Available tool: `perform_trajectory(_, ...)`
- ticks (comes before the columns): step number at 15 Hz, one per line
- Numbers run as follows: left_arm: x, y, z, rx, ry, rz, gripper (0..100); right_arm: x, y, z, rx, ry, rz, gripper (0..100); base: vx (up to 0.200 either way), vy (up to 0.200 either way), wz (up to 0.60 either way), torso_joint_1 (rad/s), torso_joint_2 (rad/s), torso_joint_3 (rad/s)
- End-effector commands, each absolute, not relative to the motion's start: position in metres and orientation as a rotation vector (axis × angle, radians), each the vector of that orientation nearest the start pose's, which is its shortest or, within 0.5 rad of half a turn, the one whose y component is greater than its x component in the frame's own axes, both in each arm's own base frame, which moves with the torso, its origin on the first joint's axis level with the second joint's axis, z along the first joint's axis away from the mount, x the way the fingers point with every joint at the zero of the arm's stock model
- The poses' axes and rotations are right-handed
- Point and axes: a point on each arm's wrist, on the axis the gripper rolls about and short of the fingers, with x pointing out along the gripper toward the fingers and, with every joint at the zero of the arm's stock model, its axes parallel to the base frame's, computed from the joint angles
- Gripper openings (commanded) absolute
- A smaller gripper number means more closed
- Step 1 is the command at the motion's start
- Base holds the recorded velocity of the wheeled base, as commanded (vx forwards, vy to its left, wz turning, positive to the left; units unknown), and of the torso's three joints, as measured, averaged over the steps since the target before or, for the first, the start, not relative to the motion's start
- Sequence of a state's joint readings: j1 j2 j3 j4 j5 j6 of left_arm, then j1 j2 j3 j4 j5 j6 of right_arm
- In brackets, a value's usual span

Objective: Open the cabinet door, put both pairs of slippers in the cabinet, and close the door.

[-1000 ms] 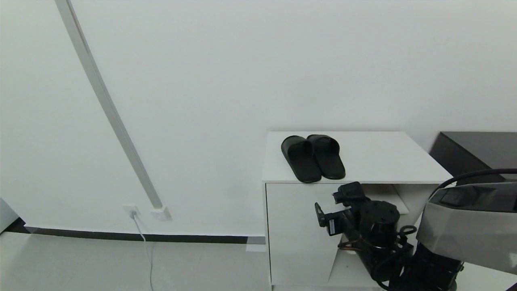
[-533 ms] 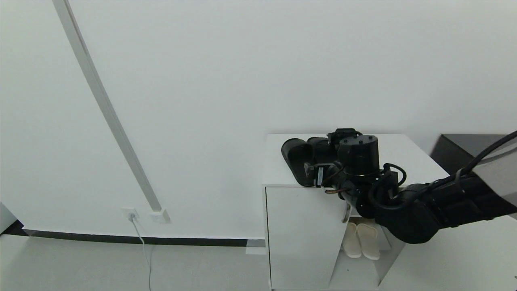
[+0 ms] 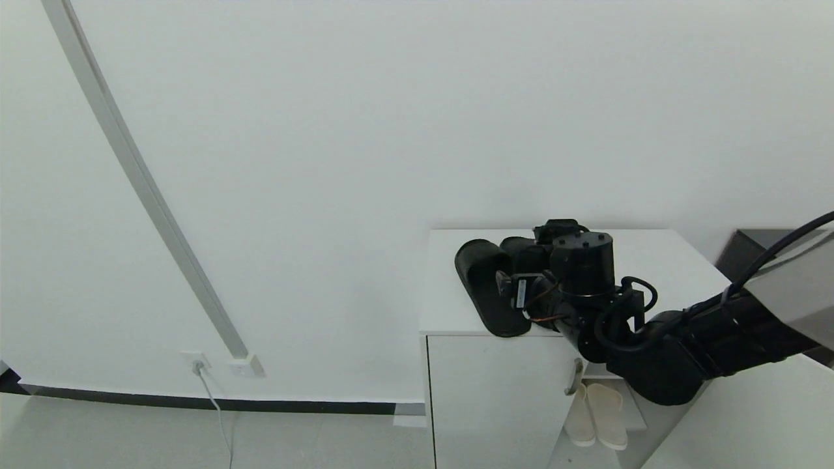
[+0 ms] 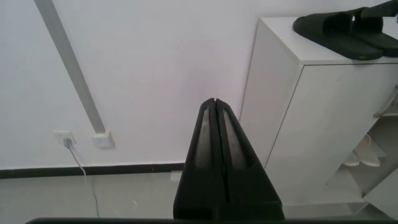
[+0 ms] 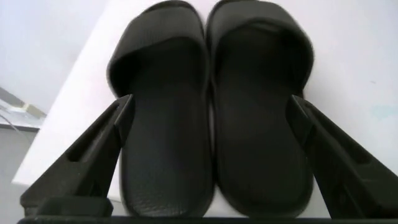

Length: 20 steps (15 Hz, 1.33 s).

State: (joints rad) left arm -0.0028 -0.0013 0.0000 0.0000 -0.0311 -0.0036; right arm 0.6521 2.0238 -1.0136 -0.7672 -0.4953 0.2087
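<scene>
Your right arm has risen from in front of the open cabinet (image 3: 658, 260) to its top. The right gripper (image 5: 211, 109) now hangs over the black pair (image 3: 487, 290). Its fingers are spread wide, one outside each slipper, and have not closed on anything.

The black pair lies side by side on the left part of the top, heels at the front edge, and seems to lie where it did a second ago. The white pair (image 3: 596, 407) already sits on a low shelf inside. So I judge half the stowing is done, with this grasp next and the door to close after.

The cabinet sits lower in the head view than before and the wall strip has slid left. That is your camera moving, not the things.

Your left gripper (image 4: 215, 104) has its fingers pressed together on nothing. It is held back in front of the cabinet, to its left, and faces the wall.
</scene>
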Motion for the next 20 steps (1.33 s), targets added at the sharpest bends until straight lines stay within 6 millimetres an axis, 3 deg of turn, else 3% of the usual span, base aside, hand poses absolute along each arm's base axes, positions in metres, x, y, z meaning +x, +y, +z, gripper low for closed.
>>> perform_trajectory(1,-0.023,-0.001,0.075,-0.005,0.000,-0.034,0,0.326,0.231,0.109,0.054,0.251,0.130,100,0.000,0.000,0.00,0.000,0.00,0.000)
perform_trajectory(5,-0.023,-0.001,0.075,-0.005,0.000,-0.034,0,0.358,0.230,0.090,0.049,0.238,0.141,100,0.000,0.000,0.00,0.000,0.00,0.000)
perform_trajectory(7,-0.023,-0.001,0.075,-0.005,0.000,-0.034,0,0.387,0.222,0.081,0.038,0.221,0.120,100,0.000,0.000,0.00,0.000,0.00,0.000)
perform_trajectory(9,-0.023,-0.001,0.075,-0.005,0.000,-0.034,0,0.405,0.219,0.081,0.033,0.198,0.136,100,0.000,0.000,0.00,0.000,0.00,0.000)
perform_trajectory(14,-0.023,-0.001,0.075,-0.006,0.000,-0.034,0,0.434,0.234,0.089,0.044,0.181,0.162,100,0.000,0.000,0.00,0.000,0.00,0.000)
perform_trajectory(15,-0.023,-0.001,0.075,-0.006,0.000,-0.034,0,0.436,0.235,0.089,0.041,0.184,0.162,0,0.000,0.000,0.00,0.000,0.00,0.000)
perform_trajectory(20,-0.023,-0.001,0.075,-0.006,0.000,-0.034,0,0.438,0.237,0.094,0.020,0.183,0.165,0,0.000,0.000,0.00,0.000,0.00,0.000)
